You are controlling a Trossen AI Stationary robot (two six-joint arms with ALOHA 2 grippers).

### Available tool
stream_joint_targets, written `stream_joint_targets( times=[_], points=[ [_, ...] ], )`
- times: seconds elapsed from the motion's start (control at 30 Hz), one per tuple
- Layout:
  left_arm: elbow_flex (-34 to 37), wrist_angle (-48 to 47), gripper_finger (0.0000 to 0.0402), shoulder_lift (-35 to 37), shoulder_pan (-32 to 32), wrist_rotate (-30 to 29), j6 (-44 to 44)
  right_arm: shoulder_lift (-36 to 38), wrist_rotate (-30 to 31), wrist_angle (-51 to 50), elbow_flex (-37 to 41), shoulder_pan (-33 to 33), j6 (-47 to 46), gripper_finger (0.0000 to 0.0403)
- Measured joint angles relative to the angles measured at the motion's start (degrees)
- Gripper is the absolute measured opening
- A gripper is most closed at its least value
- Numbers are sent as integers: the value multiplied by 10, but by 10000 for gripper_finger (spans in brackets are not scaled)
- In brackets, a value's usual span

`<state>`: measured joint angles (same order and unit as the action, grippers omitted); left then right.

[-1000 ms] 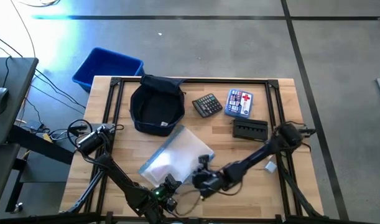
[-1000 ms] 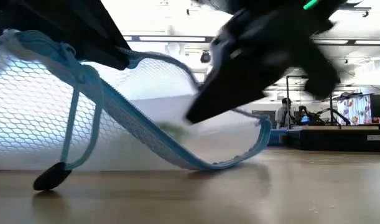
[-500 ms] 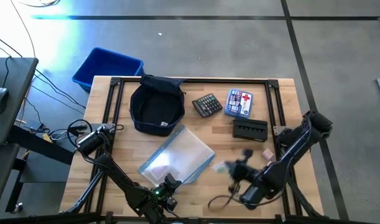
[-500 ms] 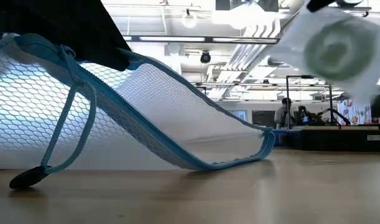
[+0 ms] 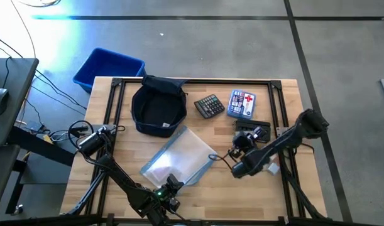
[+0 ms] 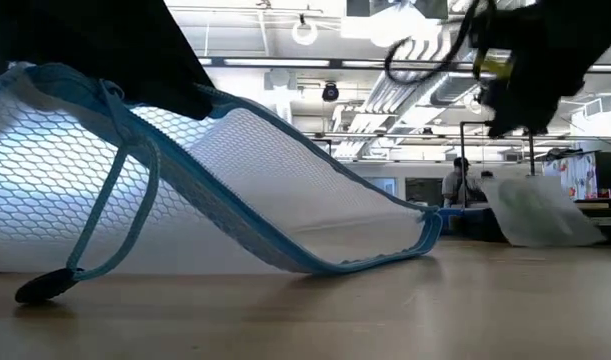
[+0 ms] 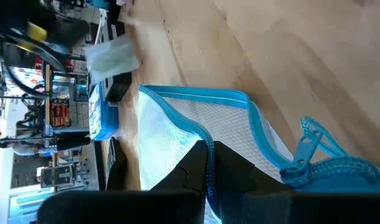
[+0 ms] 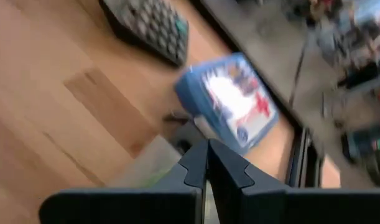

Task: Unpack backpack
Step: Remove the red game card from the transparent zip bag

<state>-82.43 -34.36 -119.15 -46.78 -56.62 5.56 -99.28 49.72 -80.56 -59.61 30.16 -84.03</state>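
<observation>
Right hand: you have it closed on a pale plastic packet, above the desk near the black case.
Left hand: pinched on the mesh pouch's blue edge at the near side.
Backpack: sits open at the desk's far left, apart from both hands.
Risk: your packet hangs from a thin grip; a fast swing could shake it loose over the first-aid box and calculator.
Desk: pale wood in a black frame.
Room: grey floor, blue bin beside the desk, a person seated far off.
</observation>
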Motion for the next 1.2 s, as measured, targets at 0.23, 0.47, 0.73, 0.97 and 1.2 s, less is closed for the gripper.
stream_joint_targets(
  times=[0.23, 0.47, 0.73, 0.97, 1.2],
  points=[
    [0, 1, 0, 0, 0, 4, 0, -7, -65, 52, 8, 2, 3, 0],
    [0, 17, 0, 0, 1, 7, -15, -6, 50, 244, -53, 68, 110, 0],
    [0, 20, 0, 0, -2, -28, -15, -81, -84, 933, -17, 123, 611, 0],
    [0, 86, 0, 0, -3, -47, 28, -191, -32, 926, -61, 89, 657, 13],
    [0, 164, 14, 0, 10, 109, 63, -210, -121, 894, -75, 37, 569, 89]
  ],
)
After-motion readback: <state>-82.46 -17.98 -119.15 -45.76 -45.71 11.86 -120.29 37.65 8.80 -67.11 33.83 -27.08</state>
